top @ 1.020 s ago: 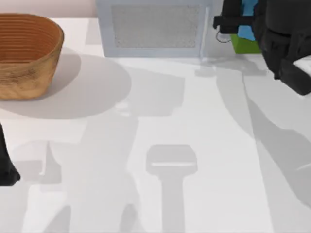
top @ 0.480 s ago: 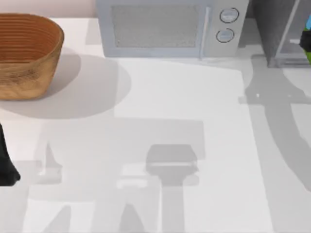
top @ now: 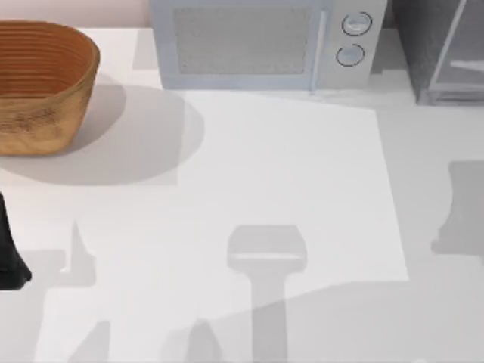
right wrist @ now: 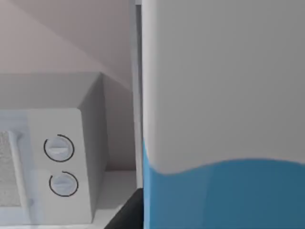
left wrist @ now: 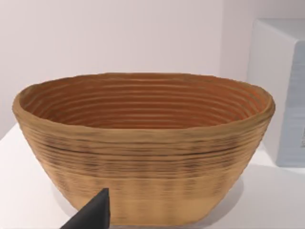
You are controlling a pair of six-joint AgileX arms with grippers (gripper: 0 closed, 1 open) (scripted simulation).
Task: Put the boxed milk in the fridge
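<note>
The carton of milk (right wrist: 224,114) looms close before the right wrist camera, white above and blue below, with the microwave (right wrist: 52,162) and its two knobs off to one side; whether the right gripper's fingers are clamped on it I cannot tell. From above, the fridge (top: 442,53) stands at the desk's far right corner, just beside the microwave. The left arm (top: 9,253) is parked at the desk's left edge facing the wicker basket (left wrist: 143,143), its fingers' state unclear.

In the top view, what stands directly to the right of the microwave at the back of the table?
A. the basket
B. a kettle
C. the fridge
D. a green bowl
C: the dark grey fridge stands just right of the microwave; the basket is far left.
</note>
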